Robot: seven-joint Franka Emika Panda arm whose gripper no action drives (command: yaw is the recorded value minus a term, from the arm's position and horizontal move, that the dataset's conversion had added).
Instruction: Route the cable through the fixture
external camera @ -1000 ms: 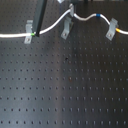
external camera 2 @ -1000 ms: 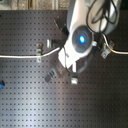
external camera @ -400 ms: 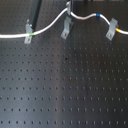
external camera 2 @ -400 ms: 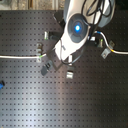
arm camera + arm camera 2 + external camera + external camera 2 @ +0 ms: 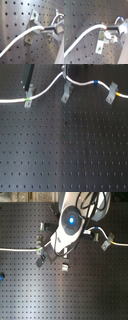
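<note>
**Arm shifted over the middle clip, cable held across the board**

Since one second ago, the arm (image 5: pixel 70 227) has moved in the second exterior view: its white body with the blue light now sits a little more toward the second exterior view's left and higher. In the first exterior view the cable (image 5: pixel 47 88) has changed its curve only a little near the middle clip (image 5: pixel 65 94).

The surface is a black perforated board (image 5: pixel 65 149) with regular rows of small holes, and most of it is bare. In the second exterior view a lighter strip of the room shows behind the board's far edge, but it is too blurred to describe.

In the first exterior view the white cable runs from the first exterior view's left, passes the left clip (image 5: pixel 28 100) at its green band, rises to just behind the middle clip, then continues with a blue band to the right clip (image 5: pixel 112 93), where an orange-yellow band shows.

In both wrist views the gripper (image 5: pixel 46 30) has its jaws narrow, closed on the cable just beside a grey metal bracket (image 5: pixel 102 40) screwed to the board.
</note>
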